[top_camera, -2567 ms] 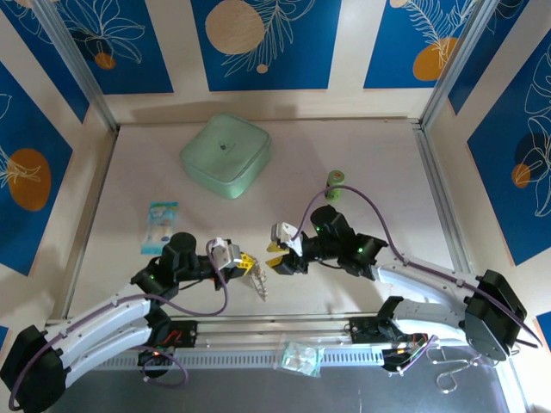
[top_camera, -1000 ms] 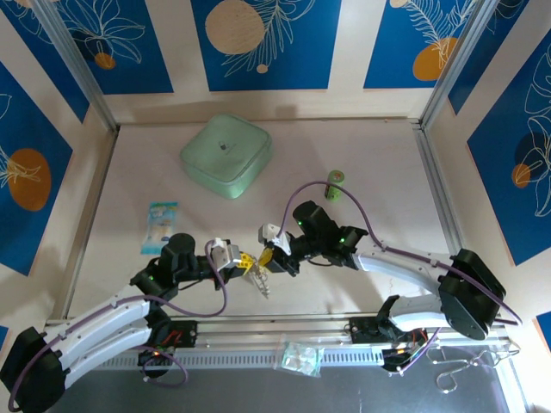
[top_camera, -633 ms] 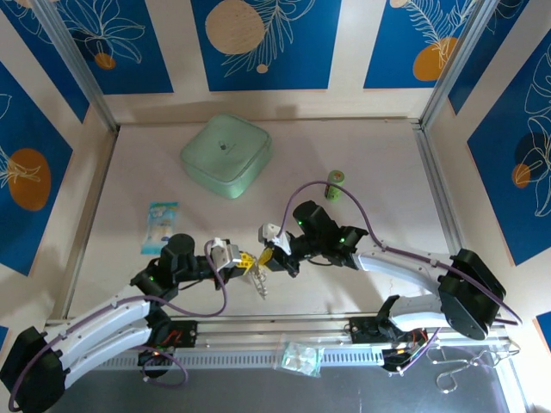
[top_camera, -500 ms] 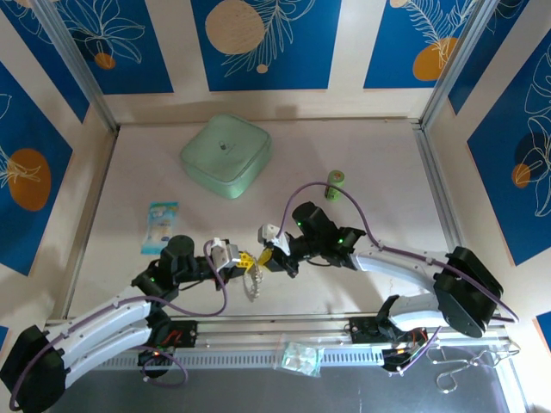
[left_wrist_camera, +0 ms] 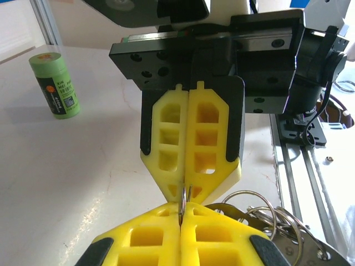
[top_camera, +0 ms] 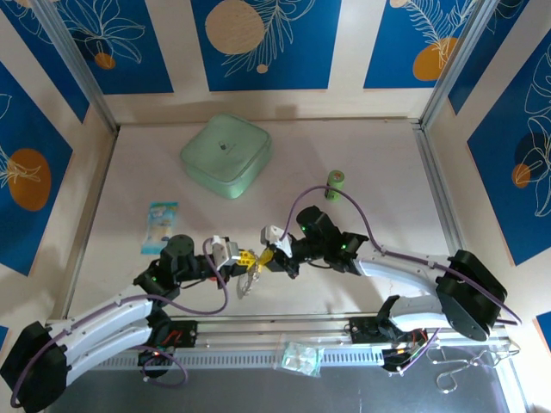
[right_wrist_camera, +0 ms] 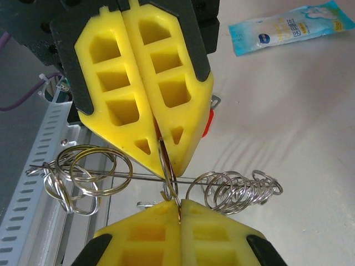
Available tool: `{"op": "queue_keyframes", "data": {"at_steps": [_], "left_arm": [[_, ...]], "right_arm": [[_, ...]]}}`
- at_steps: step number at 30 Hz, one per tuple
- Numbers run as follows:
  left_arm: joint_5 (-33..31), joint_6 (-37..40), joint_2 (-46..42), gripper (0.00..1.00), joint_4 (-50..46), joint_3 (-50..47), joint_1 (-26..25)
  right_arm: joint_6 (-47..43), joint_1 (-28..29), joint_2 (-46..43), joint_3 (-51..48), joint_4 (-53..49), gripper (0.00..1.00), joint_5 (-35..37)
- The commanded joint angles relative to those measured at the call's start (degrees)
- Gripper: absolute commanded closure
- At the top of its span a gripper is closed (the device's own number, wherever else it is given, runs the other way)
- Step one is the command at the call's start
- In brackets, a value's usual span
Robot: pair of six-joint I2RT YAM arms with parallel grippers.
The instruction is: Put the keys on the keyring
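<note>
L pincer (top_camera: 247, 259) & R pincer (top_camera: 266, 256) were closed tip-to-tip over worktop (top_camera: 155, 163), w/ thin keyring (right_wrist_camera: 165, 166) nipped by both. Loose rings (right_wrist_camera: 233, 191) were seen just below.

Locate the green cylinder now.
Top view: the green cylinder stands right of centre, just beyond the right arm, right of the pale green lid.

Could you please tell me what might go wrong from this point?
1. The left gripper and right gripper meet nose to nose, both pinching one thin ring with only their very tips. A small pull or twist could slip it out of one grip.
2. The loose rings are bunched right beside that ring. They might snag or tangle with it when a key is threaded on.
</note>
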Motion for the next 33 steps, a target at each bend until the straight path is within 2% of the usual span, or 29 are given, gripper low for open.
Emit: {"op": "queue_keyframes", "data": {"at_steps": [1, 6, 10, 16, 22, 28, 33], "left_arm": [[1.9, -1.8, 0.3, 1.00, 8.1, 0.5, -0.4], [3.3, -1.7, 0.4, 1.00, 7.9, 0.6, -0.4], [4.1, -1.4, 0.2, 1.00, 8.1, 0.4, -0.4], [5.3, -0.9, 0.5, 1.00, 8.1, 0.5, -0.4], [5.7, -0.6, 0.6, 1.00, 7.9, 0.5, -0.4], [6.0, -1.0, 1.1, 1.00, 8.6, 0.6, -0.5], [6.5, -1.2, 1.0, 1.00, 8.7, 0.7, -0.5]], "right_arm": [[1.0, 1.4, -2.1, -1.8, 2.3, 0.88, -0.5], [0.4, 1.3, -7.3, -3.8, 3.9, 0.76, 1.9], [-0.8, 1.0, -9.7, -5.2, 4.5, 0.72, 2.0], [0.2, 0.9, -10.0, -5.2, 7.2, 0.75, 2.0], [1.8, 0.5, -10.4, -5.9, 8.8, 0.74, 4.1], [2.0, 0.5, -8.8, -5.1, 8.7, 0.74, 0.8], [2.0, 0.4, -7.1, -4.2, 9.4, 0.79, -0.8]]}}
